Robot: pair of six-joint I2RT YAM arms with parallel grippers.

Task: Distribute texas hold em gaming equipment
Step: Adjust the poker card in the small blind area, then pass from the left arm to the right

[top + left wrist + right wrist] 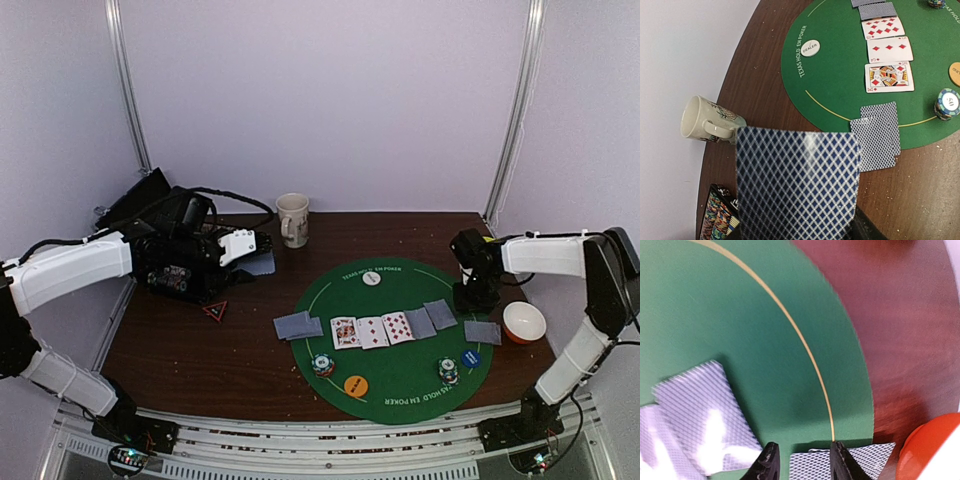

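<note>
My left gripper [258,250] hovers over the table's left side, holding a deck of blue-backed playing cards [797,185] that hides its fingers. On the green poker mat [400,290] lie three face-up cards [371,331], face-down cards on the left [297,325] and on the right [431,318], two chip stacks [322,364] [448,371], and orange [356,385], blue [470,358] and white [371,279] discs. My right gripper [805,460] is open at the mat's right edge, just above a face-down card [815,467] lying there, also seen from above [482,332].
A beige mug [293,218] stands behind the mat. An orange-rimmed bowl [524,322] sits at the right table edge, close to the right arm. A black chip case [180,265] lies under the left arm, with a small red triangle [216,310] beside it.
</note>
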